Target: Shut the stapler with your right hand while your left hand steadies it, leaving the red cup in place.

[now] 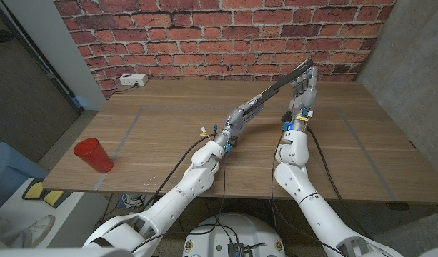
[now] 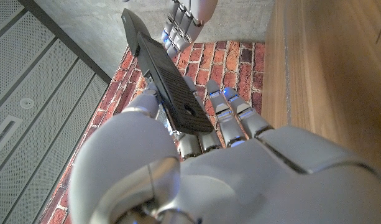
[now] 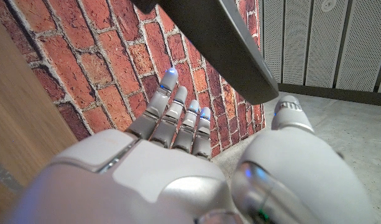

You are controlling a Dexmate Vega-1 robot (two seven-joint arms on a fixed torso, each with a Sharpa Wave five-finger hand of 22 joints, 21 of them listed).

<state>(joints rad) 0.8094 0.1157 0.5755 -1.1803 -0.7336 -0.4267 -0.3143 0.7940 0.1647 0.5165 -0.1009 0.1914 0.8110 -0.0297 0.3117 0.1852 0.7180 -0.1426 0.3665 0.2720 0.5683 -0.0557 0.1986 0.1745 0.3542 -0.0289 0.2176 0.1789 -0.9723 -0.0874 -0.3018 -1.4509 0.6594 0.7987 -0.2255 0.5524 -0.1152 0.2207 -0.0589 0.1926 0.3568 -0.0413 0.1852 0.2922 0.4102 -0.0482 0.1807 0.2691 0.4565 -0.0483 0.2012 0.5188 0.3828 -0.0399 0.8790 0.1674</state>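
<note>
A dark stapler point(image 1: 272, 89) is held open above the table, its long top arm point(image 2: 162, 68) slanting up toward the back right. My left hand point(image 1: 239, 118) grips its lower end, thumb on one side and fingers point(image 2: 230, 118) on the other. My right hand point(image 1: 303, 89) stands upright with straight fingers point(image 3: 178, 115), and the arm's raised tip point(image 3: 221, 37) is by its fingertips; I cannot tell if they touch. The red cup point(image 1: 92, 155) stands upright near the table's front left edge, far from both hands.
A white socket box point(image 1: 133, 80) lies at the table's back left by the brick wall point(image 1: 226, 32). Faint tape lines point(image 1: 129, 128) mark the wooden tabletop. A grey wall panel point(image 1: 411, 78) stands to the right of the table.
</note>
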